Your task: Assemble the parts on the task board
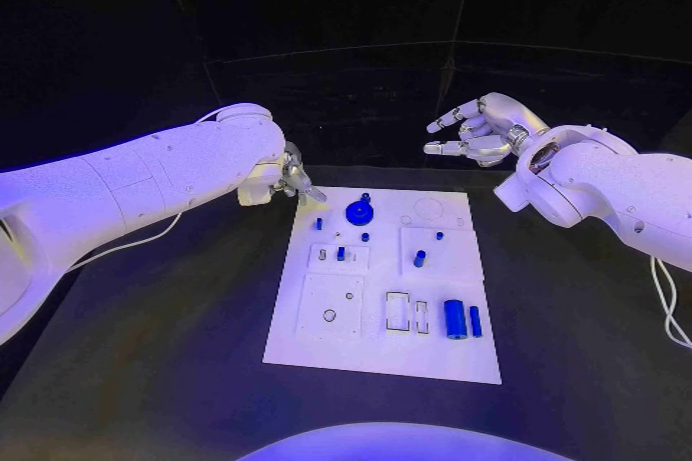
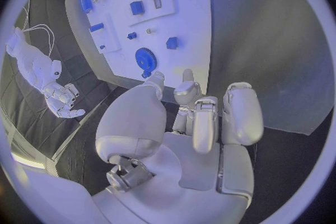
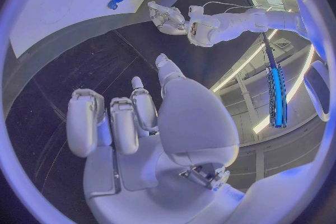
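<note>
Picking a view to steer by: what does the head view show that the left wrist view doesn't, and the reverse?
Head view alone: the whole task board, with the large blue cylinder at its near end, and both arms. Left wrist view alone: the left hand from behind, holding nothing, fingertips just over the board's edge. Both: the blue gear and the open right hand, raised off the board.

The black table (image 1: 144, 361) carries the white task board (image 1: 378, 356) at its middle.

**Both hands empty, arms raised over the table**

The left hand (image 1: 293, 177) hangs with fingers curled inward, holding nothing. The right hand (image 1: 480, 128) is lifted higher, its fingers (image 1: 450, 116) spread apart and empty.
</note>
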Controlling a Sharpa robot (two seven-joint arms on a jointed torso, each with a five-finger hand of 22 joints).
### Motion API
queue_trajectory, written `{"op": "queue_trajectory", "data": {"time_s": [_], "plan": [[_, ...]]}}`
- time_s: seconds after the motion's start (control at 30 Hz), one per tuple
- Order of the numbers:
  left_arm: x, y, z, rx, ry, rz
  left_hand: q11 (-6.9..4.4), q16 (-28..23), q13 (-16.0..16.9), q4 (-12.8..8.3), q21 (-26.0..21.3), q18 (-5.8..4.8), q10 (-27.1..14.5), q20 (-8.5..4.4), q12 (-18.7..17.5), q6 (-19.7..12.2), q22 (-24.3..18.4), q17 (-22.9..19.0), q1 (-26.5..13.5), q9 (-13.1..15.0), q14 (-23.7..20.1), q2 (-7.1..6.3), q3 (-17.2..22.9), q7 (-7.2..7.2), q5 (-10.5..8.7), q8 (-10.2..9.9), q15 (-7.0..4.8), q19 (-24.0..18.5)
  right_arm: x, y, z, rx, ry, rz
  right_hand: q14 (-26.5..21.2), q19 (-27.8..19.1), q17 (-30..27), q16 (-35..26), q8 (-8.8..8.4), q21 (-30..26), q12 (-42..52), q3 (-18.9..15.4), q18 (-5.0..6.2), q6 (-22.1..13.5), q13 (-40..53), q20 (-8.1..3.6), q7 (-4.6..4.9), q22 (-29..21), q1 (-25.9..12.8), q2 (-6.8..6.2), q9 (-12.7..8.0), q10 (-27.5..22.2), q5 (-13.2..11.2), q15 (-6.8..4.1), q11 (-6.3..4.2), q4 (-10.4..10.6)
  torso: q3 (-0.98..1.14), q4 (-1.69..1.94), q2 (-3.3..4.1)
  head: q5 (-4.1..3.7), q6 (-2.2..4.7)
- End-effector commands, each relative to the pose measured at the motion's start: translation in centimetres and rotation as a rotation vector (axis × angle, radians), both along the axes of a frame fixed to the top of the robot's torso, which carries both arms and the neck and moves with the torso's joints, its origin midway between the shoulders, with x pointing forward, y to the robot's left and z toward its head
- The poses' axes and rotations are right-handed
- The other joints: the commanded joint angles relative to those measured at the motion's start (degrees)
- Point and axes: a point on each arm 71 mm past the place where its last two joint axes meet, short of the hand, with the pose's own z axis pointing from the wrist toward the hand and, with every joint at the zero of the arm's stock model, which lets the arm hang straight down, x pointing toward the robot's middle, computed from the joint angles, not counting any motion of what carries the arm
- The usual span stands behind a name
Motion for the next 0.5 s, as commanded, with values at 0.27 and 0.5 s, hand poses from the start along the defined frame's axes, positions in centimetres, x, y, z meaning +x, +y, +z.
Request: {"op": "queue_trajectory", "data": {"time_s": [0.27, 0.5], "plan": [[0.0, -0.9, -1.7, 0.024, 0.037, -0.074, 0.07, 0.18, 0.24, 0.39, 0.28, 0.78, 0.17, 0.43, 0.49, 1.02, 0.45, 15.09, 0.65, -0.49, 5.95, 0.63, -0.90, -0.20, -0.13, -0.27, 0.42, 0.28, 0.0, 0.2, 0.2, -0.001, -0.008, 0.018, 4.97, -0.18, 11.02, -0.23, 0.31, -0.40, -0.24, -0.35, 0.31, -0.50, -0.07, 0.22, -0.03, -0.12, -0.60, 0.20, -0.09, -0.52, 0.33, 0.55, 0.04, 0.07, 0.00, 0.01, 0.05, 0.01, -0.18], [-0.1, -1.4, -2.1, 0.008, 0.021, -0.083, 0.00, 0.18, 0.41, 0.85, 0.47, 0.72, 0.32, 0.39, 0.75, 1.45, 0.75, 15.09, 0.60, -0.86, 5.95, 0.93, -1.57, -0.28, -0.15, -0.30, 0.36, 0.40, 0.0, 0.1, 0.2, -0.006, -0.006, 0.019, 4.97, -0.18, 11.02, -0.23, 0.31, -0.40, -0.24, -0.35, 0.31, -0.50, -0.07, 0.22, -0.03, -0.12, -0.60, 0.20, -0.09, -0.52, 0.33, 0.55, 0.04, 0.07, 0.05, -0.02, -0.08, -0.08, -0.33]]}}
